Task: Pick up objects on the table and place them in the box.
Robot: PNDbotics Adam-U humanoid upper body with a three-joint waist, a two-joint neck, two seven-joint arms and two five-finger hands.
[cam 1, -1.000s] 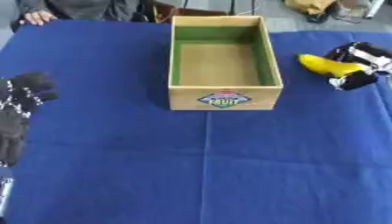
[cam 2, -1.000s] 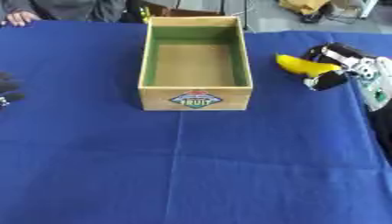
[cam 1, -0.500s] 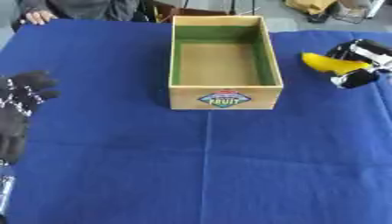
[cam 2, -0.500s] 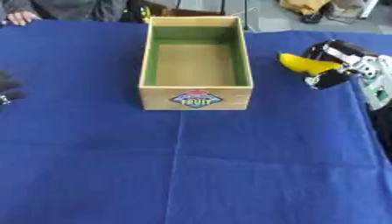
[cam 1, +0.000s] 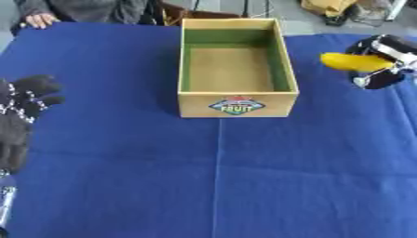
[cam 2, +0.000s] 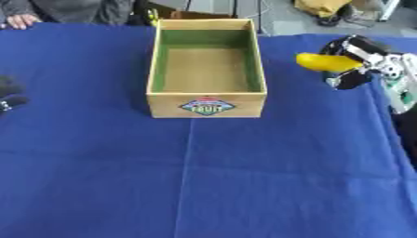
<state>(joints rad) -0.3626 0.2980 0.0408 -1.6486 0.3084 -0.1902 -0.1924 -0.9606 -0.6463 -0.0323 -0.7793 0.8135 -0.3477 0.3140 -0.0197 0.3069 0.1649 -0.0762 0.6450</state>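
Blue cloth covers the whole surface (cam 1: pixel 244 186), with a crease running down the middle toward the viewer. Right hand (cam 2: pixel 358 62): fingers (cam 2: pixel 352 79) curled around a yellow fruit (cam 2: pixel 326 62), banana-like, its rounded end poking out leftward toward the box. Compared with a second ago the hand and fruit sit a little higher but no nearer the box, and the fruit looks clear of the cloth — read as lifted and starting its carry. That would put the pick done and the transfer under way; judged early in the task, since the box holds nothing visible. Fruit lies within the curl of the fingers, dark fingers showing above and below it, so the grasp comes from its right side. Wooden box (cam 1: pixel 236 100) stands upright in the middle of the surface, open top, green inner walls, bare tan floor, a fruit label on its near face; it is to the left of the fruit and apart from it, a strip of cloth between. Left hand (cam 1: pixel 20 116) rests idle at the left edge, fingers relaxed, holding nothing. Next move, by judgement: carry leftward over the box's right wall, high enough to clear the rim, then let go inside.
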